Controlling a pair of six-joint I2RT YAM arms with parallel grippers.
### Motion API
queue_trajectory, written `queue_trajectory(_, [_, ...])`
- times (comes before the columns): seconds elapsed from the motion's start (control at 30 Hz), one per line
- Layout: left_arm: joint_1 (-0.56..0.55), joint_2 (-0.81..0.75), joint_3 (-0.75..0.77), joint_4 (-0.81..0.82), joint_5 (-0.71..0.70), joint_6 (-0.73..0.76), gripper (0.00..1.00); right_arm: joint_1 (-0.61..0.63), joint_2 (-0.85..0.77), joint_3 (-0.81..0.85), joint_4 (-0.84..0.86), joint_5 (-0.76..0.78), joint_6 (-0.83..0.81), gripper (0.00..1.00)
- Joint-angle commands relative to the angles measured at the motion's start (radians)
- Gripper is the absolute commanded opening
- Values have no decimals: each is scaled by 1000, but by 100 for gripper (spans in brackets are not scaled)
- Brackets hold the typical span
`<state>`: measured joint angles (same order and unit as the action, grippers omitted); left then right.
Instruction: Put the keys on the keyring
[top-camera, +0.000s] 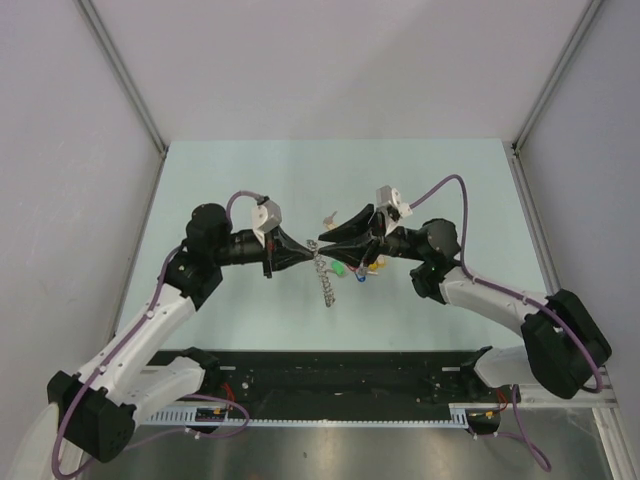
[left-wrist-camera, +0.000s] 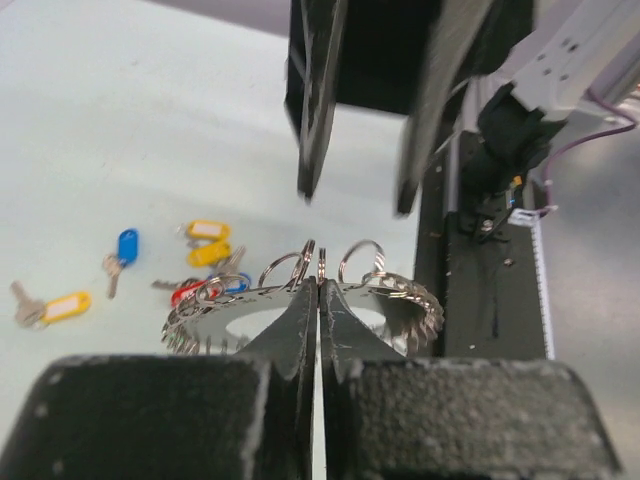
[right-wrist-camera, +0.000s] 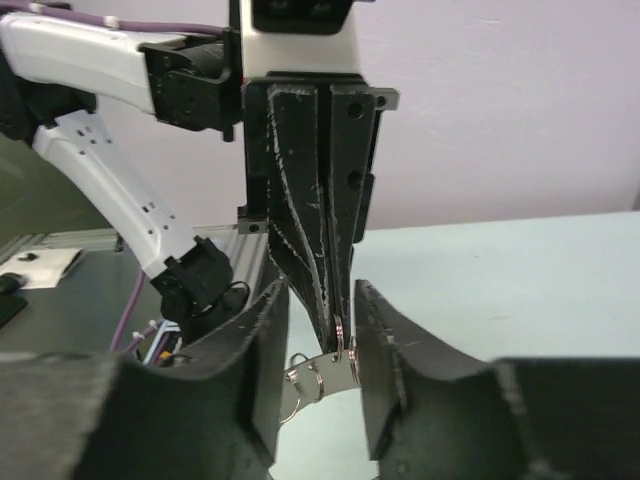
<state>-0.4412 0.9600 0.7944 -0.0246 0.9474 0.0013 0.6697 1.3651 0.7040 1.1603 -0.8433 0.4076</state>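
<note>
The left tool (left-wrist-camera: 318, 288) is fully closed, pinching the edge of the keyring (left-wrist-camera: 405, 300), which hangs from its tips over the surface (left-wrist-camera: 120, 120). The right tool (left-wrist-camera: 355, 195) meets it tip to tip with its jaws partly open. One finger stands on each side of the left tool's tips and the pinched edge, and it holds nothing. Loose keys (left-wrist-camera: 205, 230) lie on the surface beyond the ring: two with yellow tags close together, a blue one (left-wrist-camera: 127, 245) near them, another yellow one (left-wrist-camera: 65, 307) further off. A red one (left-wrist-camera: 188, 293) lies at the ring's edge; I cannot tell if it is attached.
</note>
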Motion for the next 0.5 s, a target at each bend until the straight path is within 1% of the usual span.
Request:
queue_trajectory(0.0, [-5,-58,66,-133,-91,163,0,-18,-127,46,-270,87,-116,42])
queue_trajectory(0.07, [-7,-69,68,-175,-131,190,0,-18,-188,48,-370,122,-195,48])
queue_trajectory(0.1, [-7,-78,69,-188,-145,210,0,-18,-207,48,-461,151,-219,48])
queue_trajectory(0.17, [-13,-81,88,-250,-196,226,0,-18,-245,66,-561,179,-284,50])
queue_trajectory(0.2, [-14,-75,98,-276,-217,239,0,-18,-250,75,-661,203,-299,50])
queue_trajectory(0.23, [-19,-72,123,-302,-245,241,1,-16,-254,87,-703,208,-318,51])
queue_trajectory(0.27, [-34,-67,135,-355,-306,246,0,-15,-256,100,-737,210,-346,53])
queue_trajectory(0.33, [-62,-34,169,-399,-386,243,0,-12,-253,103,-795,220,-360,54])
queue_trajectory(0.37, [-115,-6,189,-460,-503,236,0,-12,-251,104,-809,222,-366,54])
queue_trajectory(0.4, [-146,26,216,-506,-554,243,0,-9,-241,103,-827,234,-375,54])
queue_trajectory(0.43, [-175,102,268,-553,-606,250,0,-7,-233,103,-833,240,-374,54])
queue_trajectory(0.47, [-223,140,293,-639,-654,261,0,-7,-225,103,-837,243,-372,54])
